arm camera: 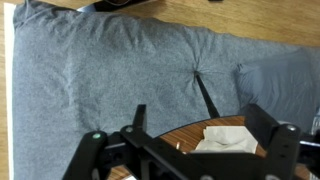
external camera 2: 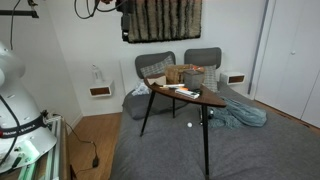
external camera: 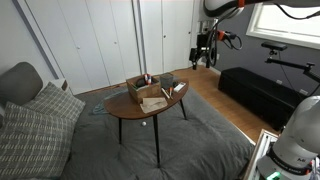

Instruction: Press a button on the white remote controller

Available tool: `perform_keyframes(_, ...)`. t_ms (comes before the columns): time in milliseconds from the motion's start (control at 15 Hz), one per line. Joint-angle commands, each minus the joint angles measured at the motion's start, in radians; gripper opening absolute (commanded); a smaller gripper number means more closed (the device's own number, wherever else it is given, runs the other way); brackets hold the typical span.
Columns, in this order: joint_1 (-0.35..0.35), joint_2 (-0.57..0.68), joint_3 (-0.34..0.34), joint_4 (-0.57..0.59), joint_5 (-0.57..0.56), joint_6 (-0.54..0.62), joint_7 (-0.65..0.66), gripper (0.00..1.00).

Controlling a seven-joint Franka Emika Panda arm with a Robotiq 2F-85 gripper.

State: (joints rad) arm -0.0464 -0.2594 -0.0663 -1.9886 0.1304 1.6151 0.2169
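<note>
Counter: oval wood top on dark splayed legs, standing on a grey bed that covers part of a wood floor.

On the top, in an exterior view: a brown open box near the middle of the back edge, flat tan paper just beside it toward the near edge, and a dark blocky object next to the box on the far side. The narrow end is bare wood. The wrist view catches only the counter's edge, with the pale paper on it. The white remote controller can be seen among the items.
</note>
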Motion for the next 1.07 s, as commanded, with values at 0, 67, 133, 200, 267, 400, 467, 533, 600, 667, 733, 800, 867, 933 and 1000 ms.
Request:
perform_keyframes(0,-0.039,0.112,-0.011,0.099,0.07,0.039,0.125,1.0)
perform_keyframes(67,-0.049,0.137,-0.017,0.117,0.08,0.066,0.154,1.0)
perform_keyframes(133,-0.059,0.163,-0.024,0.138,0.091,0.079,0.182,1.0)
perform_keyframes(200,-0.068,0.192,-0.034,0.162,0.1,0.093,0.196,1.0)
perform_keyframes(267,-0.075,0.219,-0.043,0.186,0.11,0.102,0.205,1.0)
perform_keyframes(400,-0.09,0.271,-0.063,0.238,0.124,0.116,0.205,1.0)
perform_keyframes(467,-0.1,0.298,-0.075,0.266,0.125,0.112,0.191,1.0)
perform_keyframes(533,-0.107,0.321,-0.084,0.289,0.124,0.115,0.189,1.0)
perform_keyframes(600,-0.117,0.346,-0.095,0.314,0.128,0.107,0.175,1.0)
perform_keyframes(667,-0.126,0.37,-0.105,0.332,0.132,0.119,0.167,1.0)
perform_keyframes(733,-0.135,0.391,-0.113,0.347,0.132,0.124,0.158,1.0)
perform_keyframes(800,-0.146,0.413,-0.121,0.357,0.137,0.129,0.147,1.0)
perform_keyframes(867,-0.129,0.358,-0.111,0.304,0.102,0.125,0.168,1.0)
perform_keyframes(933,-0.135,0.374,-0.116,0.311,0.102,0.126,0.163,1.0)
perform_keyframes(1000,-0.136,0.379,-0.117,0.311,0.102,0.126,0.163,1.0)
